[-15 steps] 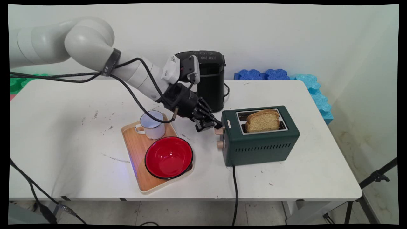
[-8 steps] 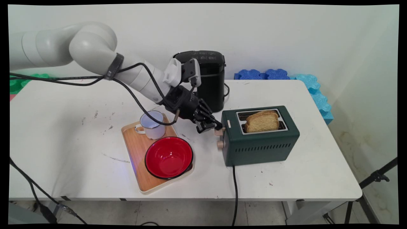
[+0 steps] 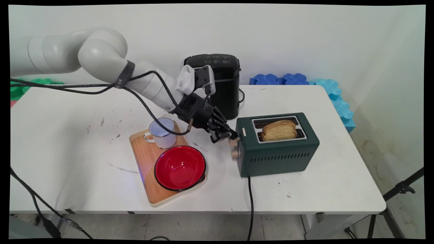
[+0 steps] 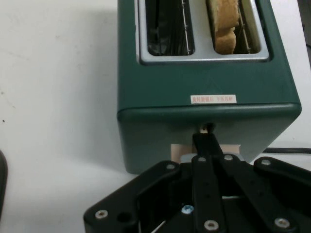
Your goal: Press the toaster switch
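A dark green two-slot toaster (image 3: 278,152) stands right of the table's middle, and its top shows in the upper part of the hand view (image 4: 204,73). A slice of bread (image 3: 279,130) sits low in its nearer slot, showing in the right-hand slot in the hand view (image 4: 224,24); the other slot is empty. My gripper (image 3: 228,135) is shut, fingers pressed together, and its tips (image 4: 206,138) rest on top of the beige lever (image 3: 233,141) at the toaster's left end. Part of that lever (image 4: 177,151) shows beside the fingers. A round beige knob (image 3: 234,154) sits below the lever.
A wooden tray (image 3: 142,159) left of the toaster carries a white enamel cup (image 3: 162,133) and a red bowl (image 3: 180,167). A black appliance (image 3: 220,81) stands behind my hand. The toaster's cord (image 3: 251,203) runs off the front edge. Blue foam tiles (image 3: 305,81) lie at the back right.
The bread has sunk lower into its slot. My gripper has pushed down slightly on the lever, and the arm's elbow has shifted a little right and down.
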